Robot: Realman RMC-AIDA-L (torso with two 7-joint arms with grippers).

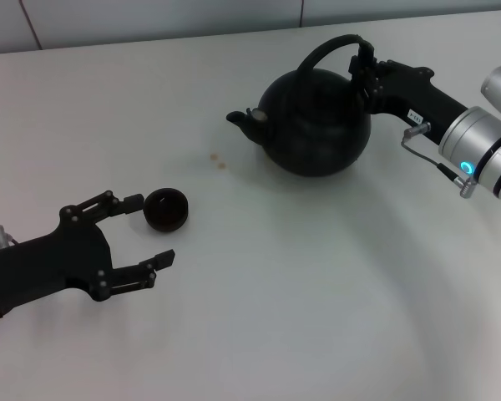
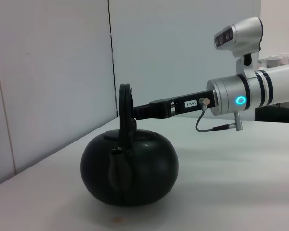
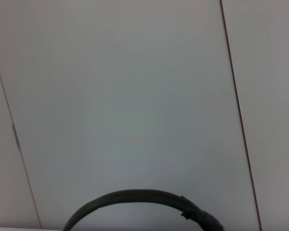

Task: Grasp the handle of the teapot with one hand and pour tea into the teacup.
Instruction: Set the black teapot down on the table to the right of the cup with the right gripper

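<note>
Teapot [image 1: 315,123]: one, at 1 o'clock on the table [image 1: 301,301], spout toward the teacup [image 1: 166,209].
Handle [image 1: 330,48]: right gripper [image 1: 365,70] at its wrapped side, apparently clamped, about to let go.
Teacup: one, at 9 o'clock.
Left gripper [image 1: 144,230]: spread wide beside the cup, holding nothing.

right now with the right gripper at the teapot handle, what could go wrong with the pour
1. The right gripper meets the handle at one side, not its top, so the teapot may swing or tip when lifted.
2. The teacup is small and sits well away from the spout, so tea could miss it.
3. The left gripper is open right beside the teacup and could get splashed or nudge it.
</note>
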